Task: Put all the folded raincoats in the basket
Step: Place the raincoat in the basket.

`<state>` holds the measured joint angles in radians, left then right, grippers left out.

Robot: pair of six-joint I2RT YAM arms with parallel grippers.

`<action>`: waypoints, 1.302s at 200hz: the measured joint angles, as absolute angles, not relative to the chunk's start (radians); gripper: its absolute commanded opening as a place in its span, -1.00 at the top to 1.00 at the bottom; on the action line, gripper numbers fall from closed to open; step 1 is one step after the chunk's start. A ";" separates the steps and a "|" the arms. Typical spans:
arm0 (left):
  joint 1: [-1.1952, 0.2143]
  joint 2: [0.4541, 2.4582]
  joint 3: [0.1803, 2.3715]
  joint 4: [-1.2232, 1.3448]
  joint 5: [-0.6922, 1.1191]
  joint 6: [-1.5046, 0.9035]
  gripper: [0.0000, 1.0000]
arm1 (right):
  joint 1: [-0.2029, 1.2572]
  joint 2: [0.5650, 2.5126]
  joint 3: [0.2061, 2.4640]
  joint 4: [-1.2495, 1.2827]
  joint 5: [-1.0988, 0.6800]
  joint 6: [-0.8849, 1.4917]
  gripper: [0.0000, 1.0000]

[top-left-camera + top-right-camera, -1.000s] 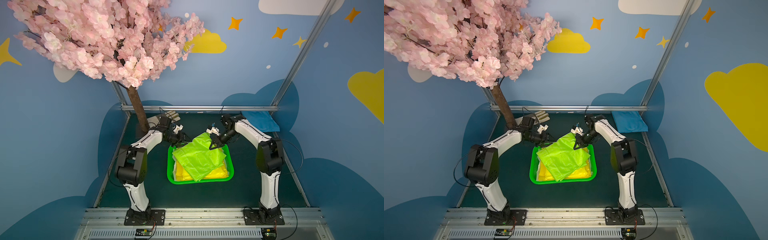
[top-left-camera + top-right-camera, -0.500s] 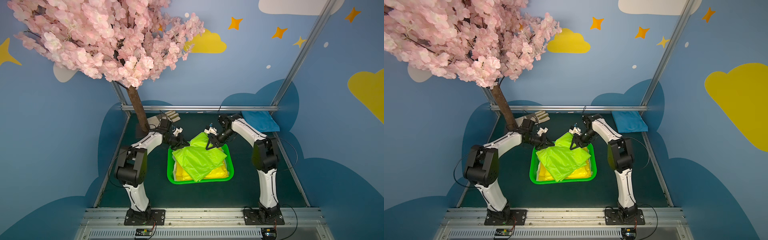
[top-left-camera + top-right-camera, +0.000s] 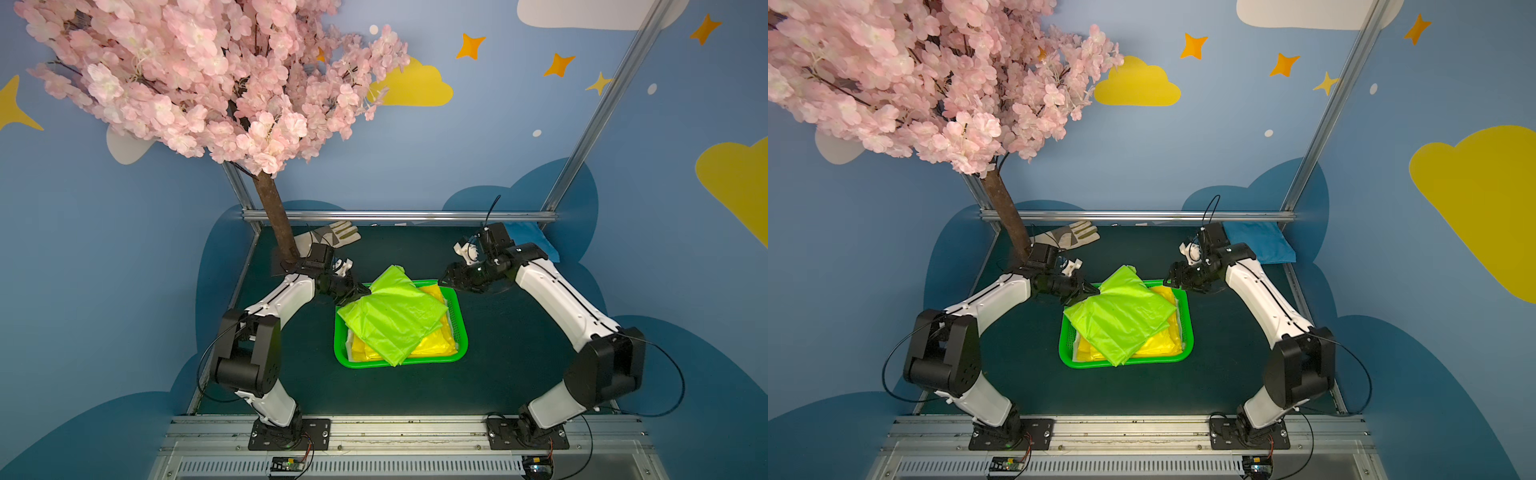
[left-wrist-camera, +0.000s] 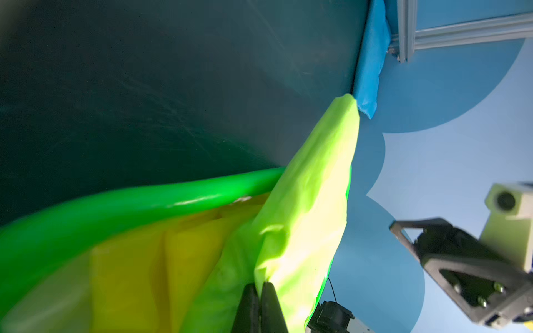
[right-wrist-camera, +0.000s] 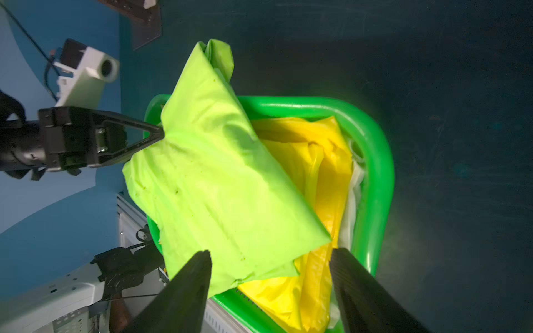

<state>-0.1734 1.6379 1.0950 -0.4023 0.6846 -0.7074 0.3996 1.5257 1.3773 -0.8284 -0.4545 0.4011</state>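
The lime-green folded raincoat (image 3: 392,316) (image 3: 1121,320) lies across the bright green basket (image 3: 461,328) (image 3: 1187,328), on top of yellow plastic sheets. Its far end sticks out over the basket's back rim. My left gripper (image 3: 365,293) (image 3: 1096,293) (image 4: 262,288) is shut on the raincoat's (image 4: 311,201) edge at the basket's (image 4: 144,199) far left corner. My right gripper (image 3: 444,279) (image 3: 1168,279) (image 5: 271,256) is open, holds nothing and hovers off the basket's (image 5: 377,173) far right corner, clear of the raincoat (image 5: 219,178).
Folded yellow raincoats (image 3: 432,345) fill the basket under the green one. A work glove (image 3: 336,235) lies by the tree trunk (image 3: 276,224) at the back left. A blue cushion (image 3: 1258,245) sits in the back right corner. A metal rail (image 3: 399,216) bounds the back.
My right gripper opened, let go of the raincoat and drew back to the right. My left gripper shut on the raincoat's edge. The raincoat settled lower over the basket.
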 measured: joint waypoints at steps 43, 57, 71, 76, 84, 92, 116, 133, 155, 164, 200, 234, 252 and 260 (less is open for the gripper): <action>-0.168 1.535 1.010 -0.405 0.605 -0.804 0.95 | 0.535 1.440 1.070 -0.607 -0.502 0.673 -0.08; -0.169 1.500 0.994 -0.403 0.593 -0.822 0.95 | 0.569 1.440 1.013 -0.566 -0.503 0.737 -0.06; -0.171 1.481 0.983 -0.402 0.585 -0.835 0.95 | 0.598 1.441 0.988 -0.536 -0.505 0.788 -0.04; -0.171 1.478 0.980 -0.402 0.583 -0.838 0.95 | 0.607 1.441 0.987 -0.527 -0.506 0.801 -0.04; -0.171 1.477 0.973 -0.402 0.581 -0.841 0.95 | 0.620 1.442 0.987 -0.509 -0.506 0.818 -0.03; -0.171 1.477 0.966 -0.402 0.579 -0.842 0.95 | 0.632 1.442 0.987 -0.492 -0.505 0.834 -0.01; -0.171 1.477 0.949 -0.404 0.571 -0.842 0.95 | 0.653 1.444 0.987 -0.466 -0.500 0.874 0.01; -0.171 1.477 0.949 -0.403 0.571 -0.842 0.95 | 0.664 1.444 0.987 -0.459 -0.491 0.895 0.01; -0.171 1.477 0.948 -0.403 0.571 -0.840 0.95 | 0.672 1.444 0.979 -0.450 -0.484 0.914 0.03; -0.172 1.477 0.948 -0.403 0.571 -0.838 0.95 | 0.673 1.444 0.971 -0.443 -0.482 0.921 0.06; -0.175 1.477 0.948 -0.403 0.570 -0.834 0.95 | 0.674 1.444 0.936 -0.410 -0.487 0.956 0.14; -0.176 1.477 0.948 -0.403 0.570 -0.834 0.95 | 0.678 1.444 0.905 -0.367 -0.492 0.981 0.45; -0.177 1.477 0.948 -0.403 0.570 -0.834 0.95 | 0.678 1.444 0.900 -0.352 -0.498 0.994 0.65; -0.177 1.477 0.948 -0.404 0.571 -0.834 0.95 | 0.677 1.444 0.900 -0.347 -0.504 0.992 0.71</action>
